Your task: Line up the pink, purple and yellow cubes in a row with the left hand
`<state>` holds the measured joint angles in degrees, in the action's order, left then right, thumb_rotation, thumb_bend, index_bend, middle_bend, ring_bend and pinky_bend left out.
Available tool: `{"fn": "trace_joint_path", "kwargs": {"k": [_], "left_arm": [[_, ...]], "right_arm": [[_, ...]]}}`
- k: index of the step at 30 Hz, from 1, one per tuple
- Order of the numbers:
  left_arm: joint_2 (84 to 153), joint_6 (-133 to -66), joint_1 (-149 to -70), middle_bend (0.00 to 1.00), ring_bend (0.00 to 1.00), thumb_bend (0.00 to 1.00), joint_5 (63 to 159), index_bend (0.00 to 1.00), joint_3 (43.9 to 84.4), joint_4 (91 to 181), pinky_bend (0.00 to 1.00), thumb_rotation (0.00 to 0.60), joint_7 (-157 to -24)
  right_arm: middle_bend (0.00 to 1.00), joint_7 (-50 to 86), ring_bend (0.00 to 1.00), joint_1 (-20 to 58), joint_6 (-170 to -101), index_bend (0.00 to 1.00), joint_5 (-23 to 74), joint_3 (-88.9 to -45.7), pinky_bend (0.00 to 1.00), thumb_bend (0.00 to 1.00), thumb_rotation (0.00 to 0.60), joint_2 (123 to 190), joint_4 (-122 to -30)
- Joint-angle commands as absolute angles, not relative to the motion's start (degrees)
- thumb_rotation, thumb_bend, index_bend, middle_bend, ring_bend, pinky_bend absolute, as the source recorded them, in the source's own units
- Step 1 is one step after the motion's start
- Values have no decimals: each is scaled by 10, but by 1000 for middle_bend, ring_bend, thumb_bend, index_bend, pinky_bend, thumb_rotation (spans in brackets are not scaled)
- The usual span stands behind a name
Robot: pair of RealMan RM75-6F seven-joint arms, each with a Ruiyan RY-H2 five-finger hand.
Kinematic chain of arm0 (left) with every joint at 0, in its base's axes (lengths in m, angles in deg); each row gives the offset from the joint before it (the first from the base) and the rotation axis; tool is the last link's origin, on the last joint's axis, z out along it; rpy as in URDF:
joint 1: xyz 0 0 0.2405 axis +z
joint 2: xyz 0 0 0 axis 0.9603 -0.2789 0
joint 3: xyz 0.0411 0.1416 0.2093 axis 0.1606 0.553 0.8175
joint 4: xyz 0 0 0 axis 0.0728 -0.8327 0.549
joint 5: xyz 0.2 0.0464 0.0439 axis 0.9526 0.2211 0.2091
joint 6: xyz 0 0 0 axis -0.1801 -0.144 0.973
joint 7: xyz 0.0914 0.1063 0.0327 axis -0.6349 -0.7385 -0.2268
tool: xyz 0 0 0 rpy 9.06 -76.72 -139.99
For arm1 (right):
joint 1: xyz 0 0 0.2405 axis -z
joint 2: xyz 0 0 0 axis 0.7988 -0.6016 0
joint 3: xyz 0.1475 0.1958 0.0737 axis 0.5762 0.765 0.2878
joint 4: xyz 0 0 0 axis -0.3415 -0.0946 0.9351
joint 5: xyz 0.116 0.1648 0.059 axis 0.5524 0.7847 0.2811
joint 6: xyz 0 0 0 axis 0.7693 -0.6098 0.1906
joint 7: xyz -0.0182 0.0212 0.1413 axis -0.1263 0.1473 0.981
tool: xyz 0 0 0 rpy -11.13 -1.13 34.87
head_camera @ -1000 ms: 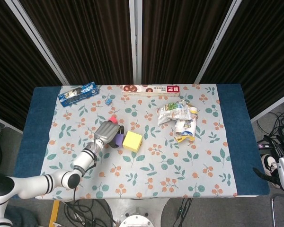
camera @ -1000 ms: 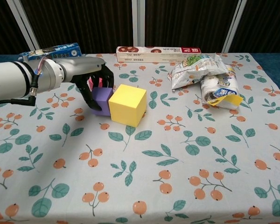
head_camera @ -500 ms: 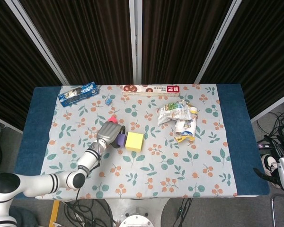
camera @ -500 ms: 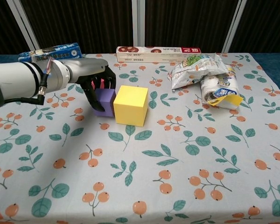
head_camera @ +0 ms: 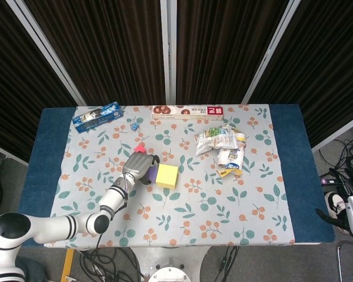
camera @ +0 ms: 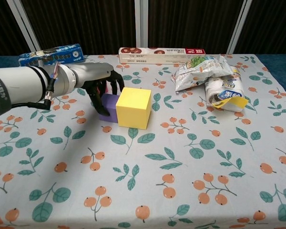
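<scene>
Dark curtains behind, floral tablecloth [camera: 190, 157] underneath, and your left hand [camera: 99, 78] is draped over the purple cube [camera: 107, 106], fingers opening, so you haven't got it clamped. It sits touching the left side of the yellow cube [camera: 133, 107], mid-table, and the pink cube [head_camera: 140, 146] just peeks out behind the hand. These look like light foam-ish blocks with flat faces, so my guess is they slide easily on cloth and tip if you shove high. Take opposite side faces, low down. Can't see your right hand anywhere.
</scene>
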<state>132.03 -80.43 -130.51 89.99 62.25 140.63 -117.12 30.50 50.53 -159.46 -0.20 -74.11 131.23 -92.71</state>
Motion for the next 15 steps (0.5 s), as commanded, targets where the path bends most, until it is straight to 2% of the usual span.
{"fn": "trace_joint_path", "kwargs": {"k": [1,8,15], "left_arm": [[1318,-804,-1306,429,502,195,895,325,626,1411,313,600,-1174],[1280,-832,-1292,359,465,189,912,270,634,1460,311,600,-1170],[1248,-891,-1260,346,435,189,966,270,658,1475,303,600,-1176]], "right_arm": [[170,306,12,505,-1594,94,-3,-741,115,26,600,1312,-927],[170,306,12,505,-1597,94,-6,-740,115,26,600,1312,-928],[170,307,12,503,-1599,94,-12,-741,115,26,600,1314,-929]]}}
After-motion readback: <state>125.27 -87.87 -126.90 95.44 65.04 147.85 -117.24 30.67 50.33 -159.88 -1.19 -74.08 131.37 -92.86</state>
